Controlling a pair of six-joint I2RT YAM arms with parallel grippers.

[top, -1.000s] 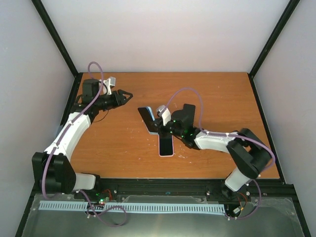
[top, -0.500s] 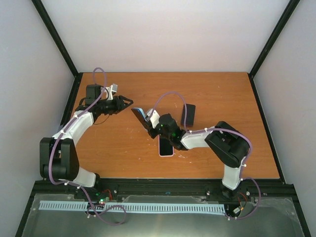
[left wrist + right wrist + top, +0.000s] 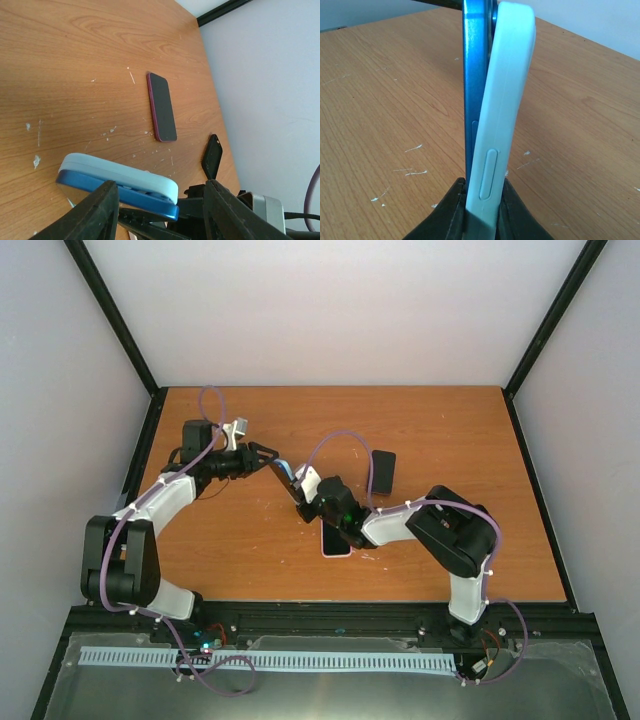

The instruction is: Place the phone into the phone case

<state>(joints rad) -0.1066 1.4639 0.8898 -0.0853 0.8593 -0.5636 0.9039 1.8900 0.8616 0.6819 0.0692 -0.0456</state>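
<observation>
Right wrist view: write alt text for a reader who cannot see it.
The right tool grips a blue phone and a pale phone case pressed side by side, standing on edge and filling the centre of the frame. Behind them lies a wooden table with small white scuffs.

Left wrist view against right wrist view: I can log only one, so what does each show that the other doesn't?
Only left wrist: a pink-edged phone and a black item on the table, plus the open left claw. Only right wrist: a side button. Both: blue phone against pale case, and the wooden table.
</observation>
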